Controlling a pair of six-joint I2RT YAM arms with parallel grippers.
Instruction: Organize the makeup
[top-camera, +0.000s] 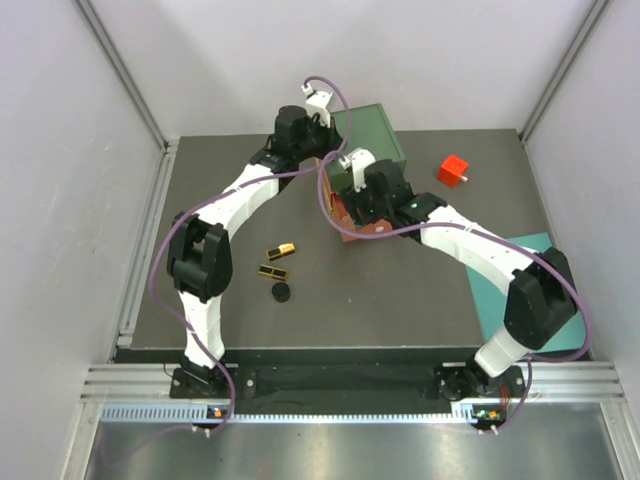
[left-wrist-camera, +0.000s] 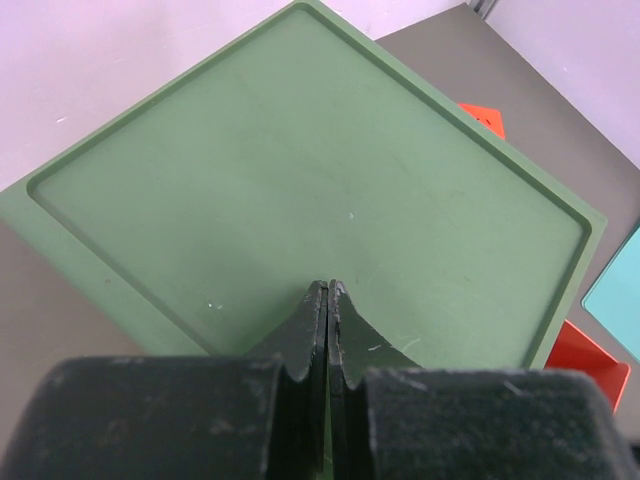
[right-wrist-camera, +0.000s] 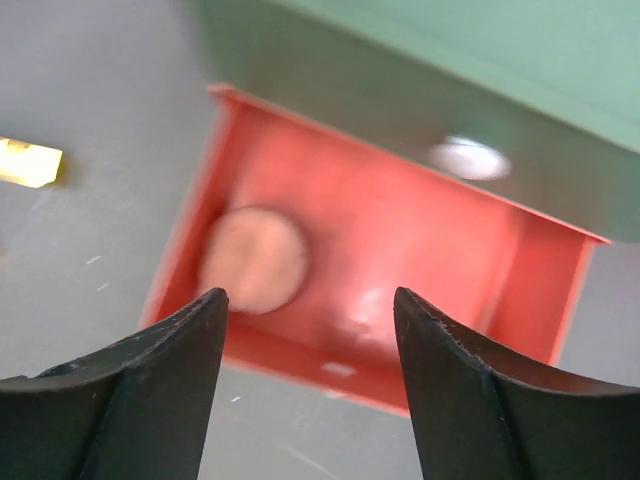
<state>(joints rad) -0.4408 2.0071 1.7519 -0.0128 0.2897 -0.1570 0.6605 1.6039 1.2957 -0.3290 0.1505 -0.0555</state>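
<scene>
Top external: arms hide part of the green box (top-camera: 375, 130); two gold-black cases (top-camera: 280, 250) and black disc (top-camera: 282, 292) lie on table (top-camera: 380, 300). Left wrist: left gripper (left-wrist-camera: 328, 292) pinched closed, empty, over box. Right wrist: right gripper (right-wrist-camera: 310, 300) spread wide above red drawer (right-wrist-camera: 430, 260); blurred peach compact (right-wrist-camera: 255, 258) inside.

No writing, label, brand or number can be read in any view. The two gold-black cases (top-camera: 281, 250) appear too small to show markings.
</scene>
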